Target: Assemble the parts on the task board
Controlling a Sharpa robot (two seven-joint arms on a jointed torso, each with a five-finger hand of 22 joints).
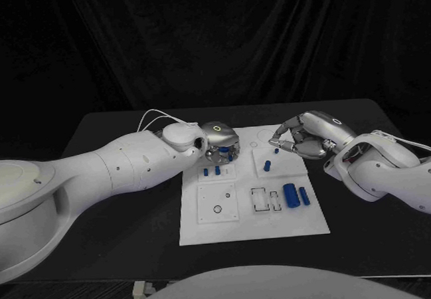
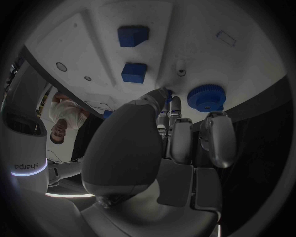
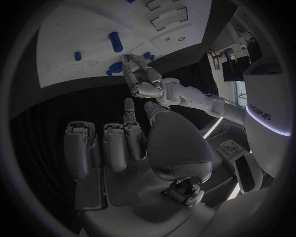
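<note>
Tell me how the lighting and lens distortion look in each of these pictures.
Head view: the white board is brightly lit against a black table and dark curtain, edges straight. Left wrist view: fisheye bends the board's edges; the left hand is dim, and the blue gear stands out sharply. Right wrist view: the right hand sits in shadow, with the board curved.

The head view looks down from above the robot at a black table (image 1: 132, 226), taking in the whole flat white rectangular task board (image 1: 253, 231) from a middle distance. The left wrist view sits behind the silver many-fingered left hand (image 2: 179, 143) and faces the board (image 2: 246, 69) from very close — its small blue plastic parts (image 2: 133, 35) loom large. The right wrist view, behind the silver right hand (image 3: 123, 143), faces the board (image 3: 68, 44) from farther off. All three views share the board's far end.
</note>
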